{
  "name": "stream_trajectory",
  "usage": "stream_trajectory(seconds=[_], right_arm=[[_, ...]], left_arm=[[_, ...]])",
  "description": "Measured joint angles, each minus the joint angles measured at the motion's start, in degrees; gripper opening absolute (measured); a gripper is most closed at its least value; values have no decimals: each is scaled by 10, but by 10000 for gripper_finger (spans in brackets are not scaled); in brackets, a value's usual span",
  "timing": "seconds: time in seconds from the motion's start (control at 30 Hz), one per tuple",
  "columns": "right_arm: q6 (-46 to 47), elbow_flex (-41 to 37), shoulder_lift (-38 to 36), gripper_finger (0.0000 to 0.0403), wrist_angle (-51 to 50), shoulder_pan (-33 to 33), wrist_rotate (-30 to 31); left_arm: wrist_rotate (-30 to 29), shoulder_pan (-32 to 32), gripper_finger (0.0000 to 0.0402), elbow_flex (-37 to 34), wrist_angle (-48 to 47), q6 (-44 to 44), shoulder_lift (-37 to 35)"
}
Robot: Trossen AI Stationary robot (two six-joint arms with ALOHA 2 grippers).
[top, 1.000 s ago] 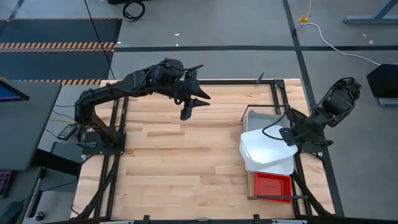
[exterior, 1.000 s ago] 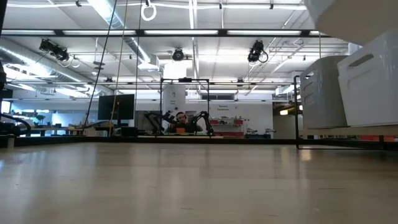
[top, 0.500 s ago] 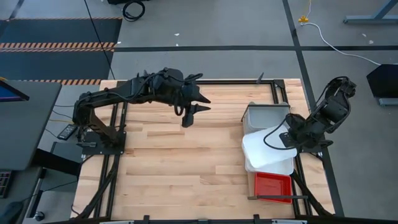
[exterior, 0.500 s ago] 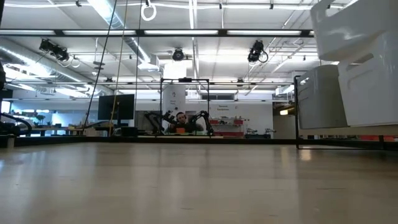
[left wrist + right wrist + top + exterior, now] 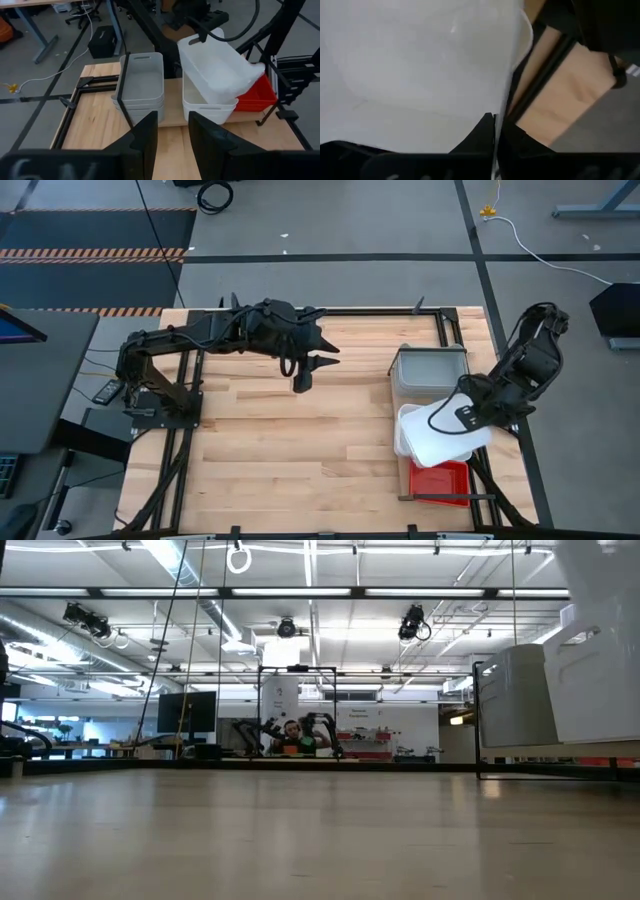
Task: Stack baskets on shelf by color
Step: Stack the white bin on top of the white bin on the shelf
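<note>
My right gripper (image 5: 462,412) is shut on a white basket (image 5: 445,430) and holds it tilted above the white stack (image 5: 207,105). A light grey stack (image 5: 430,368) stands on the far side of the white one, and a red basket (image 5: 440,480) stands on the near side. All rest by their bottoms on the pale shelf (image 5: 170,107) along the table's right edge. The low view shows the grey stack (image 5: 515,690) and the held basket (image 5: 610,580). My left gripper (image 5: 305,368) hangs open over the middle of the table, far from the baskets. My right gripper pinches the top edge of one wall of the white basket (image 5: 495,107), one finger inside (image 5: 482,131) and one outside. The fingers come slanting down from the table's right. The basket (image 5: 215,65) is tilted over the white stack; whether it touches the stack I cannot tell.
A dark metal frame (image 5: 445,330) runs around the wooden tabletop, with a bar (image 5: 440,498) at the near end of the shelf. Bare butcher-block surface (image 5: 300,440) spreads between the two arms. Beyond the table lies an open workshop room.
My right gripper has carried the white basket toward the table's near edge and lower, turning and tipping it so that it sits slanted over the white stack. My left gripper has drifted slightly toward the near edge and stays open.
</note>
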Motion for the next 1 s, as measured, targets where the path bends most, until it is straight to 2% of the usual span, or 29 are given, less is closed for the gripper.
stream_trajectory(seconds=[0.47,0.73,1.0], right_arm=[[73,-17,24,63,3,1,12],[91,-21,34,65,55,-18,58],[91,-21,49,65,71,-20,60]], left_arm=[[-6,-1,116,0,3,1,0],[-5,-1,116,0,3,2,0],[-5,-1,117,0,3,2,0]])
